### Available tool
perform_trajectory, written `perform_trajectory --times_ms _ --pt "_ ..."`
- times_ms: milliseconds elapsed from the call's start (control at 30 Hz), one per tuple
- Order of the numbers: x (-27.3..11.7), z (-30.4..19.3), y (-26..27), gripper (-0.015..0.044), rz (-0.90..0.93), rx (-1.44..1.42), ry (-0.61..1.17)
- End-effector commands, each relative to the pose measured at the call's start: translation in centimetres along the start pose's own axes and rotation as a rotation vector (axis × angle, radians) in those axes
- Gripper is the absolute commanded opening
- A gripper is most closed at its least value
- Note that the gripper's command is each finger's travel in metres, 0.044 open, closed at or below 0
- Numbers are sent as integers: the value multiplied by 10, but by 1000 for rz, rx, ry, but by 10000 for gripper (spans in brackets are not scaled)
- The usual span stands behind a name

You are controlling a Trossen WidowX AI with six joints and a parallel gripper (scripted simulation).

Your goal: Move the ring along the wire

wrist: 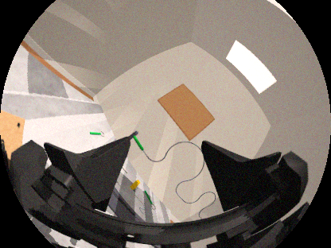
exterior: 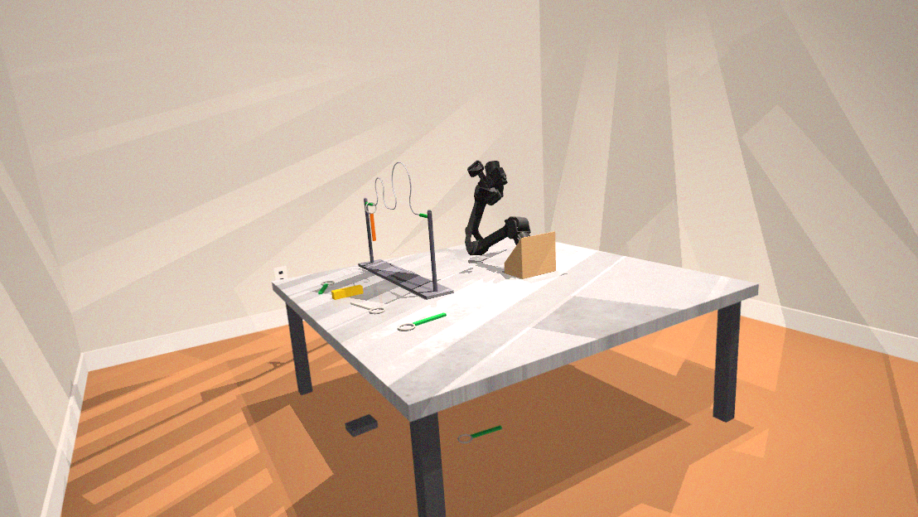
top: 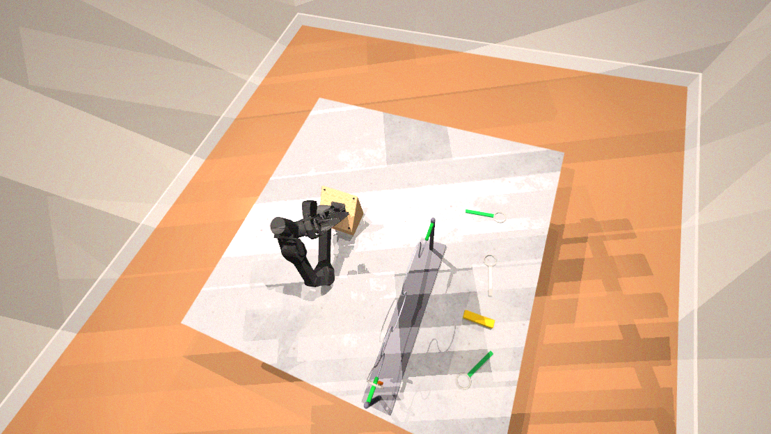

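The ring (exterior: 370, 209) hangs around the green part near the left post (exterior: 369, 240) in the exterior view. Its orange handle (top: 380, 382) (exterior: 373, 227) points straight down. The thin grey wire (exterior: 409, 192) (wrist: 204, 159) curves up and down to the other green part (top: 429, 231) (exterior: 423, 215) (wrist: 138, 142), beside the other post (exterior: 432, 250). My gripper (top: 346, 213) (wrist: 167, 143) is open and empty, high up and well away from ring and wire. The ring and handle are not visible in the wrist view.
A wooden wedge block (top: 339, 200) (exterior: 538, 257) (wrist: 11, 127) stands by the arm. A dark base plate (top: 415, 302) joins the posts. Beyond it lie a yellow bar (top: 478, 318) (exterior: 347, 292) (wrist: 135, 184), a white-handled ring and green-handled rings. Another green-handled ring (exterior: 485, 432) lies on the floor.
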State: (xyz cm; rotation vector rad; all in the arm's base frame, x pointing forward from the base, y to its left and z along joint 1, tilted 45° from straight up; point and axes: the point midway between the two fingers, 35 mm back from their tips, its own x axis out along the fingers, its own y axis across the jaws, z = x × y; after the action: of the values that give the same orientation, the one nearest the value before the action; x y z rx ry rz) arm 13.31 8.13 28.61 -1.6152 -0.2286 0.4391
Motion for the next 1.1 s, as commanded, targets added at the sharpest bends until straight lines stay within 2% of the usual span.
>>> perform_trajectory --times_ms 0,267,1067 --pt "0 0 0 374 1 1 1" --pt "6 1 -10 164 47 83 55" --pt "60 -21 -61 160 92 402 258"
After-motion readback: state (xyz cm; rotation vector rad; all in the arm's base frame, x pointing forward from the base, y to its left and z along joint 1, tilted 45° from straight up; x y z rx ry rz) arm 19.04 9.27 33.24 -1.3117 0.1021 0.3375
